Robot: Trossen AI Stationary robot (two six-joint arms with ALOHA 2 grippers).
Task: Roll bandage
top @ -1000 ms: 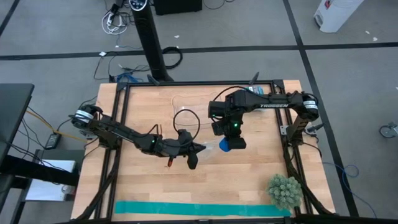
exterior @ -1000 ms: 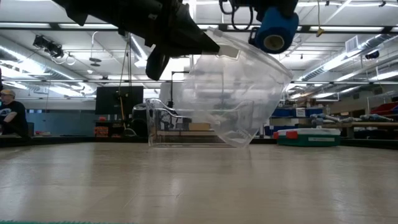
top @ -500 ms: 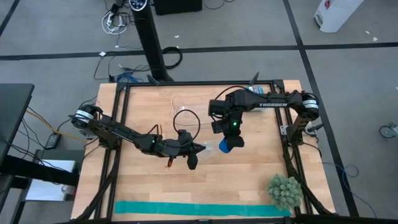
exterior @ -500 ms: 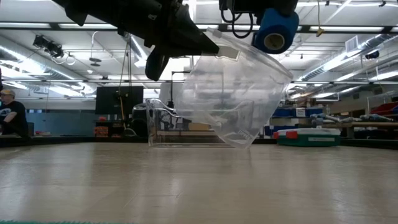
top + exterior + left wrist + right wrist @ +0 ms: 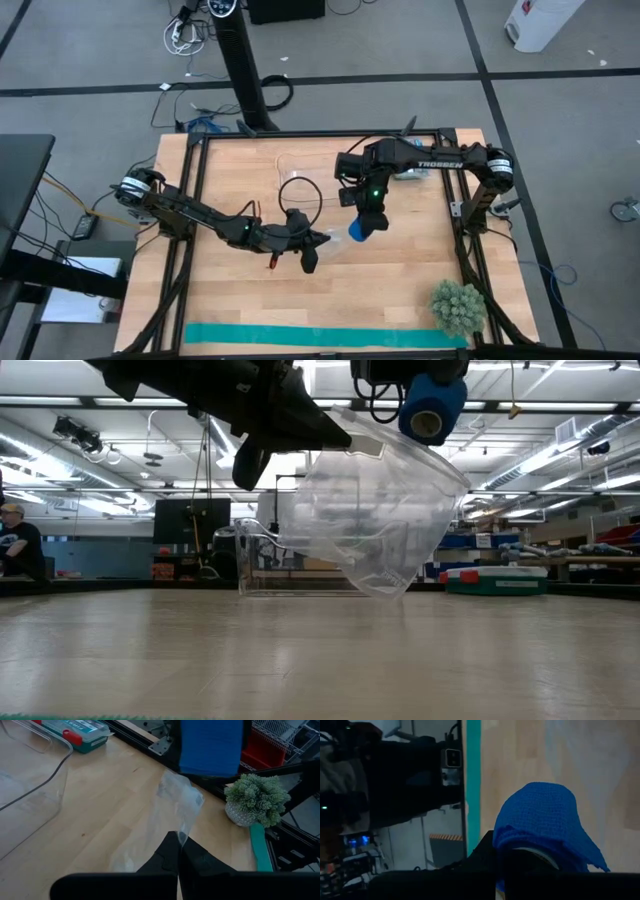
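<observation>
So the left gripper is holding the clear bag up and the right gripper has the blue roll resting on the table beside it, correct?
Not quite. The right gripper holds the bandage in the air, above the mouth of the clear bag, not on the table; the low view shows it. The left gripper does hold the bag up.

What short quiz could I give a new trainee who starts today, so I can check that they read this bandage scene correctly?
1. True or false: the right gripper holds the blue bandage roll in the air.
2. What does the left gripper pinch? A) the teal strip B) the clear plastic bag C) the potted plant
3. Where on the table does the teal strip lie?

Key: 1 true. 2 B. 3 Flat along the near edge, away from both arms.
</observation>
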